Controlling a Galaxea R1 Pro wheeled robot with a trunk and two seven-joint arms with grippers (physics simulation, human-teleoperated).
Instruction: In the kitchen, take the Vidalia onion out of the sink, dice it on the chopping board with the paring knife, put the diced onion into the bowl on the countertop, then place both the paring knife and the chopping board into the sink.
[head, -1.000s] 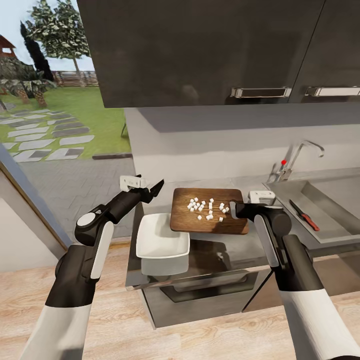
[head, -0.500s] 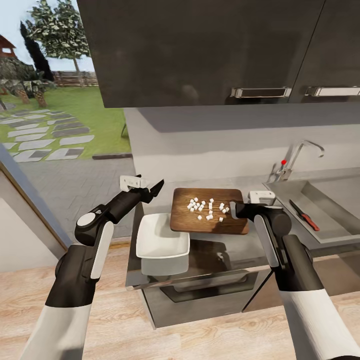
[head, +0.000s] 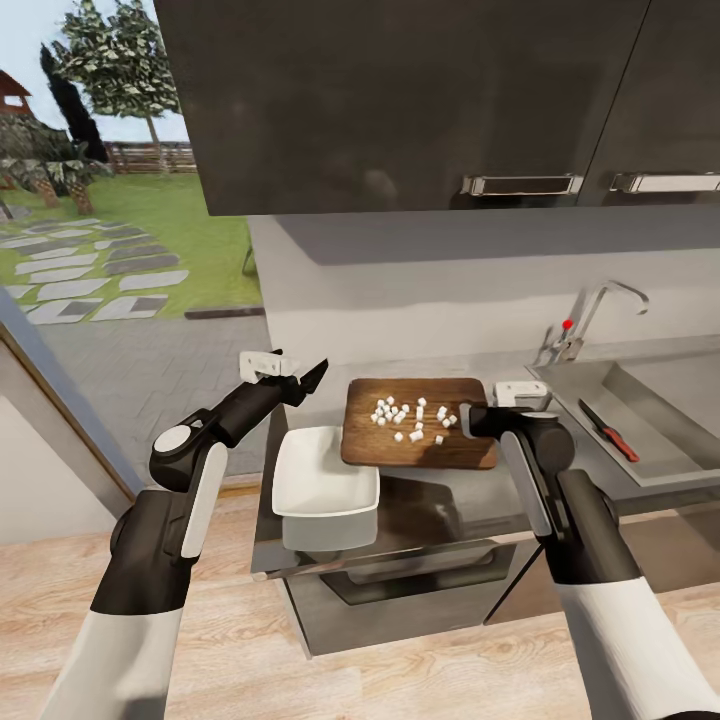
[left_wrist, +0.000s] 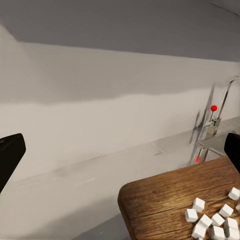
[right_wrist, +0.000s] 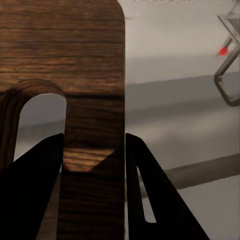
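My right gripper (head: 466, 418) is shut on the right end of the chopping board (head: 375, 445), its fingers (right_wrist: 150, 190) clamping the wood (right_wrist: 92, 125) beside the handle slot. The board is held a little above the countertop (head: 470, 495), and its left edge overlaps the white bowl (head: 290, 470). Several white cubes of diced onion (head: 410, 415) lie on the board (left_wrist: 160, 200), also seen as cubes (left_wrist: 212, 222) in the left wrist view. The paring knife (head: 608, 428) lies in the sink (head: 665, 395). My left gripper (head: 305, 368) hangs open left of the board.
The chrome faucet (head: 600, 310) with its red knob stands behind the sink. Dark upper cabinets (head: 420, 100) hang over the counter. The countertop ends just left of the bowl, beside a large window (head: 110, 230). Dark cabinet fronts sit below.
My right arm has shifted very slightly and the board with it. The left arm, bowl and knife have stayed where they were.
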